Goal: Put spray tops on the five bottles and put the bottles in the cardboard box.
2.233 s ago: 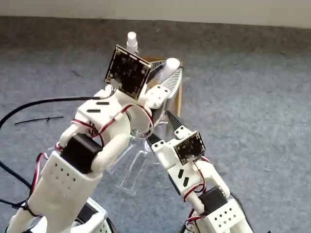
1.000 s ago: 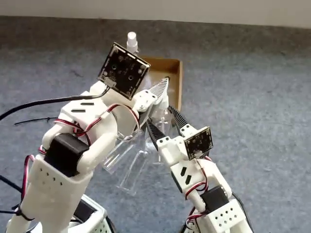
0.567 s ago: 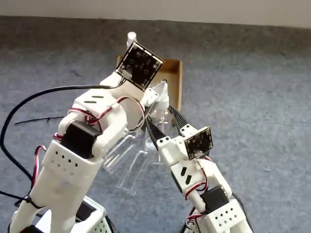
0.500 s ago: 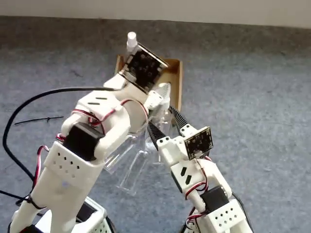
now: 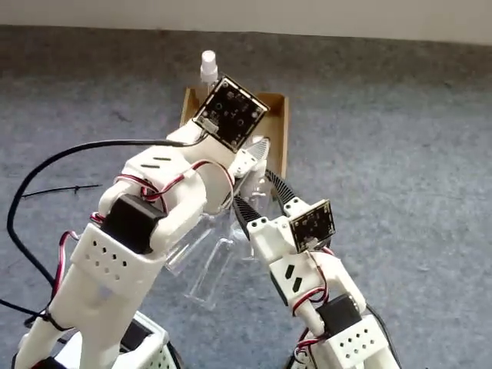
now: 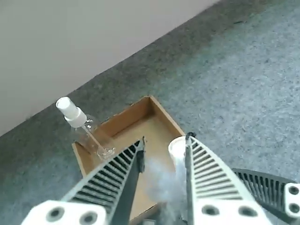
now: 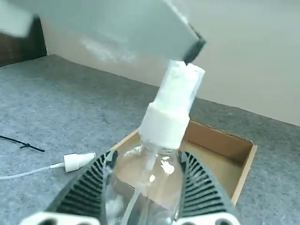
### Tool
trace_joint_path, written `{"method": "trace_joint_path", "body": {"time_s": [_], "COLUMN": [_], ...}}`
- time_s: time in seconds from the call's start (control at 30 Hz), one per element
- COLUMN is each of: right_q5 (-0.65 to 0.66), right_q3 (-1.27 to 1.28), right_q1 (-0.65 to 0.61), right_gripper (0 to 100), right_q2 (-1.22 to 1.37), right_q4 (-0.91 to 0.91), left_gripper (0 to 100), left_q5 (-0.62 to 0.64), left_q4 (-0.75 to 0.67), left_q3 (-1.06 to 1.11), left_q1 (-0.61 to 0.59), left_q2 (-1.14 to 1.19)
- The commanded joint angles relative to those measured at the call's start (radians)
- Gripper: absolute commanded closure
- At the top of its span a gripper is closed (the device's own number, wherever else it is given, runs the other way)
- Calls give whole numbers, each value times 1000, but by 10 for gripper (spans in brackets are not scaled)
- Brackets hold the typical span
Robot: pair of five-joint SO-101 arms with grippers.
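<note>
Left wrist view showed the left gripper point(image 6: 165, 140) with jaws apart, one finger touching the white spray top point(image 6: 177, 149). At its 6 o'clock in the high view, the right gripper point(image 5: 254, 188) clamped the clear bottle point(image 7: 145, 185) by its body, with the cardboard box point(image 5: 277, 131) at 12 o'clock. The bottle looked light and probably slick, so it seemed best held there.

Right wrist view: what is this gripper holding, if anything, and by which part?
The right gripper holds a clear bottle by its body, just below the white spray top.
</note>
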Motion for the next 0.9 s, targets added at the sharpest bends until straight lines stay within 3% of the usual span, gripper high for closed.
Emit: {"method": "trace_joint_path", "body": {"time_s": [0.0,0.23,0.47,0.57,0.7,0.87], "right_q5": [-9,-9,-9,-9,-9,-14], "right_q3": [-65,-70,-151,-251,-437,-708], "right_q1": [13,18,24,38,39,33], "right_gripper": [994,994,994,994,994,994], "right_q2": [-16,-16,-7,4,176,518], "right_q4": [1,2,36,38,79,101], "left_gripper": [899,897,845,834,809,740], "left_q5": [-6,-6,-6,-6,-6,-6], "left_q4": [6,20,209,282,276,123], "left_q3": [10,-76,-139,-36,208,479], "left_q1": [-45,-50,-76,-177,-294,-297], "left_q2": [-1,-22,-249,-343,-455,-607]}}
